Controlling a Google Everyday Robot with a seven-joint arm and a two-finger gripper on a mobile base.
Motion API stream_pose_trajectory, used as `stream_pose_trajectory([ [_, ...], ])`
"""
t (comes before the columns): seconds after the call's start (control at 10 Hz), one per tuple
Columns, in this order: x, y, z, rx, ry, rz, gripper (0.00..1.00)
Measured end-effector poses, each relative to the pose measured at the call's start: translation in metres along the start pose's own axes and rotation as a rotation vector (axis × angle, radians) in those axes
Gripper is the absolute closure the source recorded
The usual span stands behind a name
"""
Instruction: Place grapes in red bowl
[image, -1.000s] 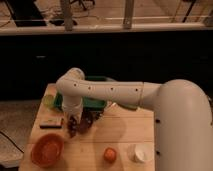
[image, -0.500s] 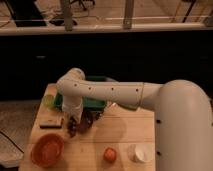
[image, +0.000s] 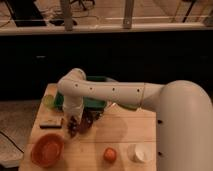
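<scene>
Gripper is pointing down over the left-centre of the wooden table, just beside the grapes. The dark fingers and the dark fruit are merging together, so whether the gripper is clamping the bunch cannot be told, but its fingers are standing closed. The grapes are lying or hanging at the gripper's tip, slightly towards the table's middle, well short of the red bowl.

The white arm is reaching in from the right edge, bending at an elbow above the table's left side and dropping down to the gripper.

The red bowl is sitting at the front left corner. A green bowl is showing behind the arm, near the back edge. A small dark flat block is lying to the left of the gripper. An orange fruit is sitting near the front edge, with a white cup just to its right. A pale green item is resting by the left edge.
</scene>
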Motion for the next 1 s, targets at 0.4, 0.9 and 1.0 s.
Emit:
stream_pose_trajectory([
  [0.4, -0.001, -0.001, -0.001, 0.004, -0.004, -0.002, 0.99],
  [0.9, -0.006, -0.008, -0.003, 0.001, -0.003, -0.029, 0.99],
  [1.0, -0.009, -0.013, -0.005, -0.002, 0.0, -0.046, 0.99],
])
